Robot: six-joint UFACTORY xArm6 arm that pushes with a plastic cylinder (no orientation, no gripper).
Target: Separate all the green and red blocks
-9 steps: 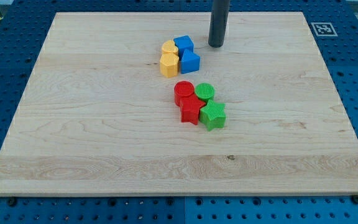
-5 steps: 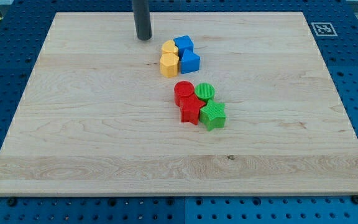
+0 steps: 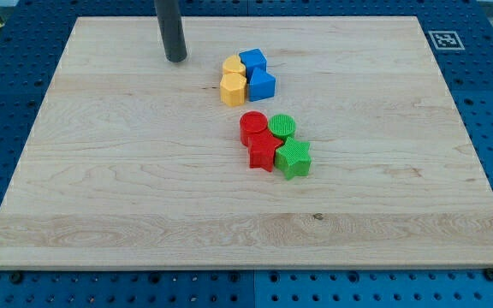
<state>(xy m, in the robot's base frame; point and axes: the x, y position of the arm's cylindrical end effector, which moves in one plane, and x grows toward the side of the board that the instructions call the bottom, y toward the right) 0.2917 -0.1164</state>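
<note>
progress: none yet | red cylinder (image 3: 252,127), red star (image 3: 264,153), green cylinder (image 3: 282,127), green star (image 3: 294,158) touching in one cluster | my tip (image 3: 175,59) well apart, upper left | end effector: bare rod, no jaws

My tip (image 3: 175,60) stood on the counter (image 3: 101,188) near its top edge, toward the top-left corner and left of every block. Two yellow blocks (image 3: 233,65) (image 3: 233,88) touched two blue blocks (image 3: 252,61) (image 3: 262,85) to their right. Nearer the counter's middle (well apart from my tip), the red cylinder (image 3: 252,127) touched the green cylinder (image 3: 282,127) on its right. Just below them, the red star (image 3: 264,153) touched the green star (image 3: 294,159) on its right.
</note>
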